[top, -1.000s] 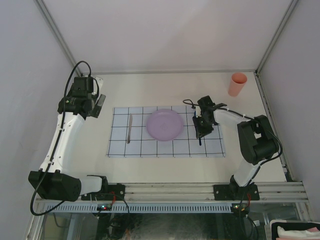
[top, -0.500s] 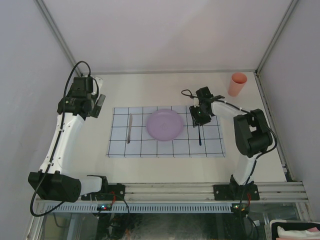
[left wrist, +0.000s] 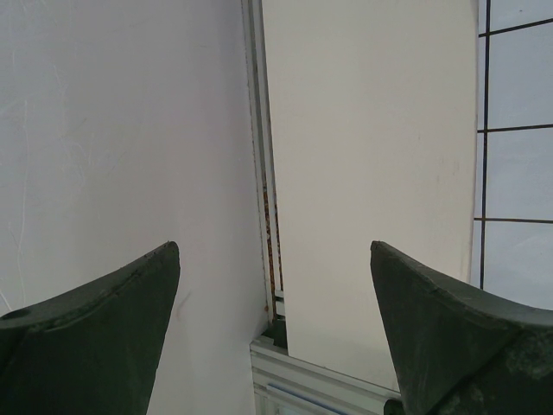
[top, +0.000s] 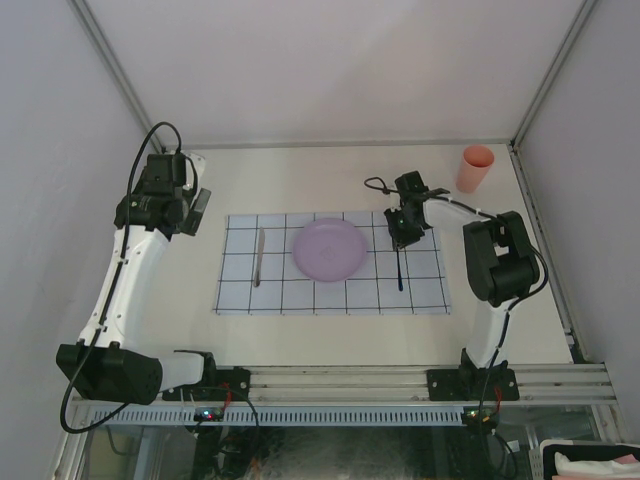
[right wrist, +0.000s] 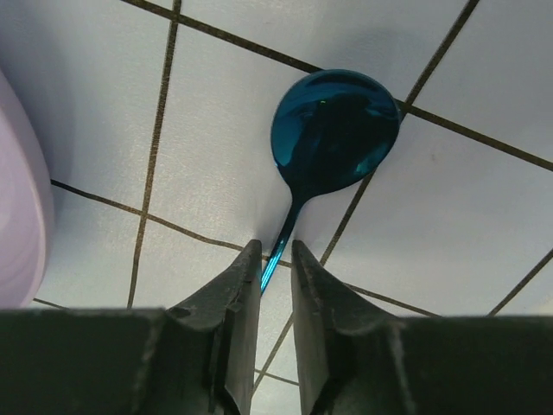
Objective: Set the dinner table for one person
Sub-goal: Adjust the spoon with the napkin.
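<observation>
Noted shift of right gripper (top: 402, 228) toward far side, along blue spoon (right wrist: 333, 130) on grid cloth (top: 240, 290); fingers narrowly apart astride its handle (gripped or not: cannot tell). Found left gripper (left wrist: 275, 251) gaping over left edge of dinner table (top: 300, 175).

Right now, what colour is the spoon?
Glossy teal blue; the spoon shows best in the right wrist view.
</observation>
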Controlling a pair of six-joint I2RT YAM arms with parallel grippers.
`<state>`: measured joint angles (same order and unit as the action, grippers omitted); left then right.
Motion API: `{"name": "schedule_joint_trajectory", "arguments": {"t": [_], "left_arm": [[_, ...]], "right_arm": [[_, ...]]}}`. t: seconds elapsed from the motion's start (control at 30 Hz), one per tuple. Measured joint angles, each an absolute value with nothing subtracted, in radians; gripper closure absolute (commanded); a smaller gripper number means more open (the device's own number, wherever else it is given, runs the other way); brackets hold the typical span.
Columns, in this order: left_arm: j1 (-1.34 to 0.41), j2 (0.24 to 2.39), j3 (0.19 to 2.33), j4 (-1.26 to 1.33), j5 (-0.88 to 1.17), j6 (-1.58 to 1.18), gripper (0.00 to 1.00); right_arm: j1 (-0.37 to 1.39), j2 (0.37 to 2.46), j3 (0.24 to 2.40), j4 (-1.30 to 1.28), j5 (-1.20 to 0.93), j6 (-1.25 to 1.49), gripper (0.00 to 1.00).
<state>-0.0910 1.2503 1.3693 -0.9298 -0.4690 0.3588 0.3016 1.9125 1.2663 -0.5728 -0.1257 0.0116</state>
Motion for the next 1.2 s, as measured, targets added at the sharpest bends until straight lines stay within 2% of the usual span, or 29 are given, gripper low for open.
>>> {"name": "schedule_joint_trajectory", "arguments": {"t": [0.27,0.37,1.2], "left_arm": [[-0.091,1.251,1.369,-0.93,-0.47,0.359,0.05],[-0.091,1.251,1.369,-0.93,-0.471,0.359,0.05],[-0.091,1.251,1.369,-0.93,-0.476,0.359,0.05]], "right_arm": [[0.299,1.917,1.269,-0.573,-0.13,0.009,0.93],[0.298,1.917,1.269,-0.572,-0.133,0.01,1.0],[0.305,1.901,1.271,-0.603,-0.18,0.052,1.0]]}}
